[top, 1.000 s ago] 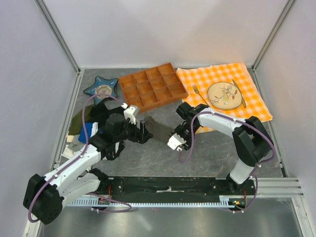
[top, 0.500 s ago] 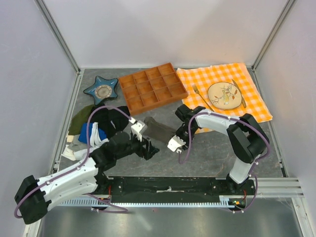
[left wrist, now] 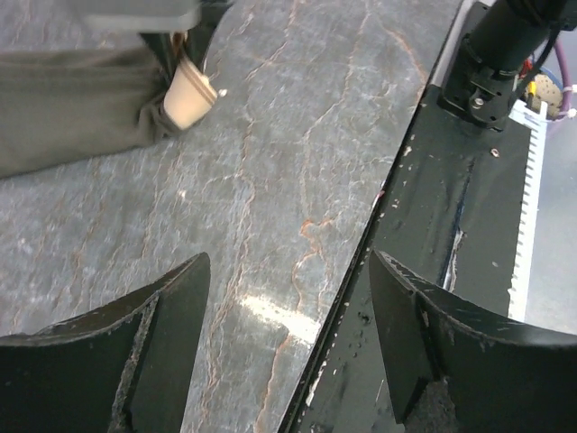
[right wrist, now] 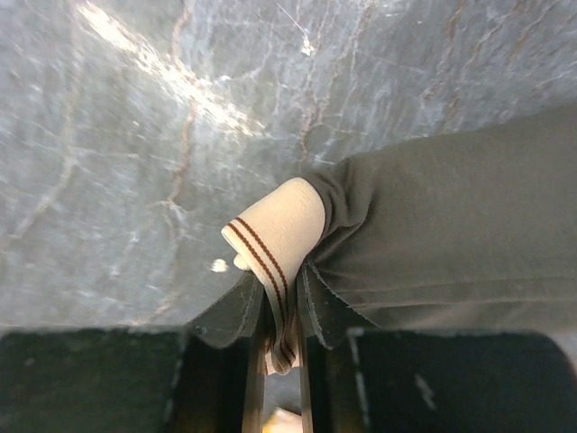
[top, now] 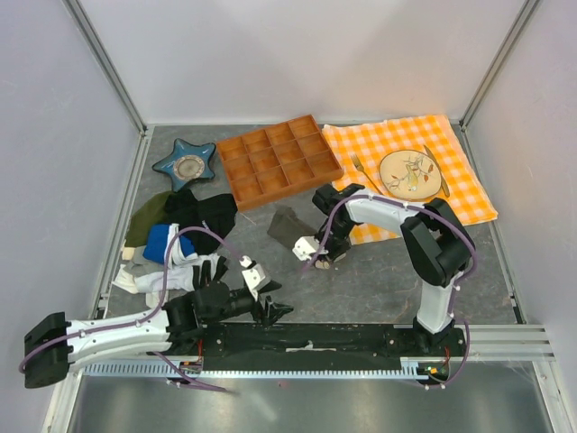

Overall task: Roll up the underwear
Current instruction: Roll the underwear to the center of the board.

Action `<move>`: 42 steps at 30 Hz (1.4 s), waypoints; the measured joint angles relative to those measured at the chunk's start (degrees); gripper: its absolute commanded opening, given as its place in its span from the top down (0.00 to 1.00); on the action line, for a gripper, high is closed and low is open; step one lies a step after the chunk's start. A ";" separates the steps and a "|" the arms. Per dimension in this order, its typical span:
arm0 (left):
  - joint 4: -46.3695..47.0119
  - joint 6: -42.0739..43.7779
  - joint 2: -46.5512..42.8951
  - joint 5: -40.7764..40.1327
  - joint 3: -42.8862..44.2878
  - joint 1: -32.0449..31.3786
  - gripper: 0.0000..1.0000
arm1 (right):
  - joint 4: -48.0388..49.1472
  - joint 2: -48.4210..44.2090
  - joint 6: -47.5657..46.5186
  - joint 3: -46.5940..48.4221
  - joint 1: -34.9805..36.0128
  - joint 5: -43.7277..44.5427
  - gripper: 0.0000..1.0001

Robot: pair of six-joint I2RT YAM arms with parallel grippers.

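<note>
the small, soft charcoal-grey underwear [top: 287, 225] lay flat on the grey marbled table [top: 379, 275], just in front of the brown wooden compartment tray [top: 279, 162] and apart from it, with its cream waistband [right wrist: 275, 230], marked by two brown stripes, curled up at one end. the right gripper [top: 309, 253] was clamped on that waistband: in the right wrist view its black fingers [right wrist: 135, 379] stood pressed together, the band and a fold of grey fabric pinched between them. the left gripper [top: 270, 307] was low over the near edge of the table beside the black base rail [top: 343, 338], well apart from the garment, its jaws spread wide and holding nothing; the left wrist view showed bare table and rail between them, with the underwear at the upper left. a heap of mixed clothes [top: 171, 239] lay at the left side, a blue star-shaped dish [top: 185, 163] beyond it. at the far right an orange-and-white checked cloth [top: 455, 194] carried a cream patterned plate [top: 413, 174], a fork [top: 362, 170] and a knife [top: 435, 171].
</note>
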 measured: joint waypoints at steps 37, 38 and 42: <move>26.77 26.45 57.27 -10.71 19.61 -9.64 0.49 | -24.22 19.96 35.65 13.70 1.42 -16.35 0.74; 26.75 26.45 57.90 -10.75 19.98 -9.64 0.54 | -24.22 19.96 35.74 13.70 1.42 -16.41 0.71; 26.80 26.75 58.86 -11.91 20.55 -9.60 0.88 | -24.41 19.96 35.80 13.62 1.42 -16.63 0.66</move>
